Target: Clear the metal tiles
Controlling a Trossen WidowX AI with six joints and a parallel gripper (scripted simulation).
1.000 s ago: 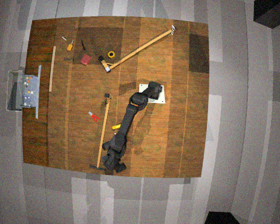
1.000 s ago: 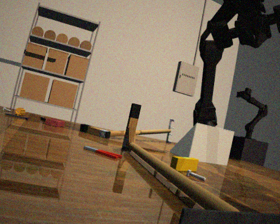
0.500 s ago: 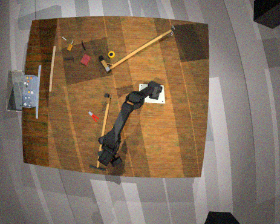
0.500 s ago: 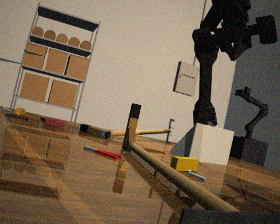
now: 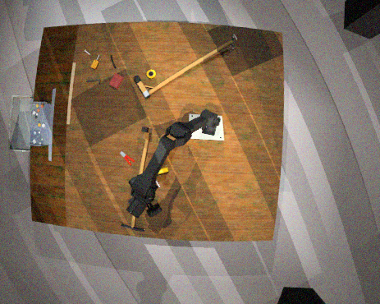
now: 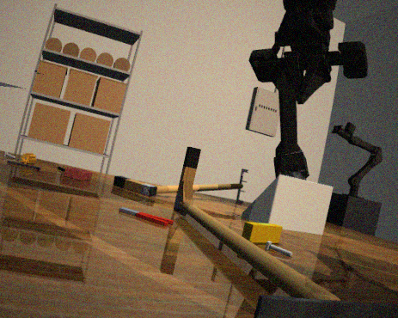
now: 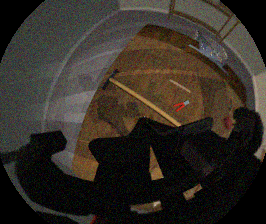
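Item: long scraper (image 5: 144,155) (image 6: 244,244) (image 7: 143,102), lying on the table, dark blade toward the near edge, upright grip block (image 5: 146,130) (image 6: 189,175) at the other end; not held.
Item: gripper (image 5: 135,209) (image 7: 142,120), wide open, fingers apart, nothing between.
Item: tiles (image 5: 39,125) (image 7: 215,49), loose on the steel plate (image 5: 46,136) (image 7: 208,54), short of the catch box (image 5: 21,149).
Handling, by judgement: open over the grip block, align fingers with its flat faces, descend straight, close firmly before lifting; a skewed grasp may let the long handle twist.
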